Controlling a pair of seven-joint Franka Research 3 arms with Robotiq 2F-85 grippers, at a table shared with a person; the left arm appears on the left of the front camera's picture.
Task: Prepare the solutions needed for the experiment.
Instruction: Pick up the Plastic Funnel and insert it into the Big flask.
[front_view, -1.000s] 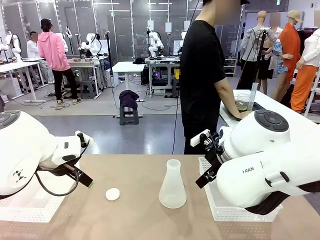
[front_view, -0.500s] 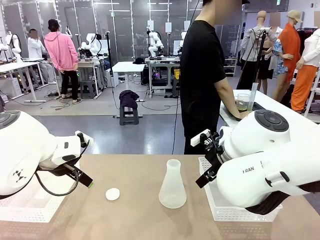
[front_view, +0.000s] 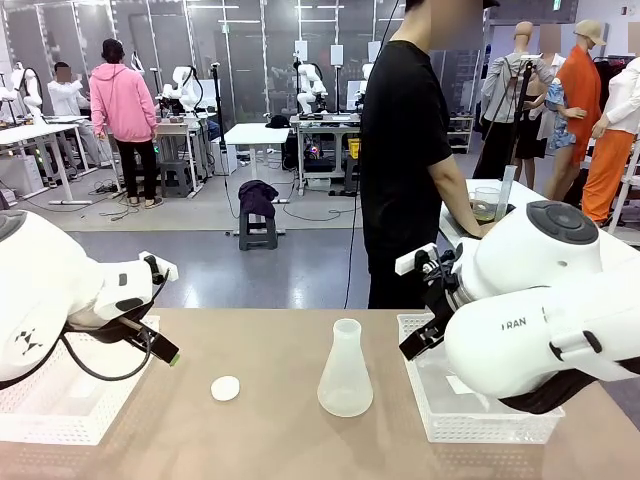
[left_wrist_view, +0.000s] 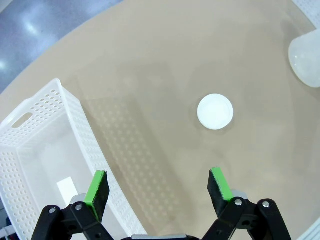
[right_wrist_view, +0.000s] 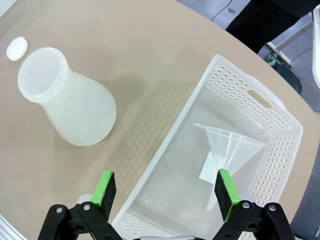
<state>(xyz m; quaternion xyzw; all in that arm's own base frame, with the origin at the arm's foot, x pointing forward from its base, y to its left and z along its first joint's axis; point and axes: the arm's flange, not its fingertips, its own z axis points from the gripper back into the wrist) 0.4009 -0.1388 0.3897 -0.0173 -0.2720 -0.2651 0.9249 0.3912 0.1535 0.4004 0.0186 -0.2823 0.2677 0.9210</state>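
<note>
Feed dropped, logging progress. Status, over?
Left gripper open, empty; right gripper open above funnel in basket. Flask upright, uncapped, looks empty; cap lies apart. Nothing in the way.

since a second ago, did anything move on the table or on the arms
Both arms drifted slightly. The left tool rose a little and eased toward the robot's left; the right tool rose a little and eased toward its right. Both stand open, holding nothing. The flask, the white cap, the left basket and the right basket stayed put.
</note>
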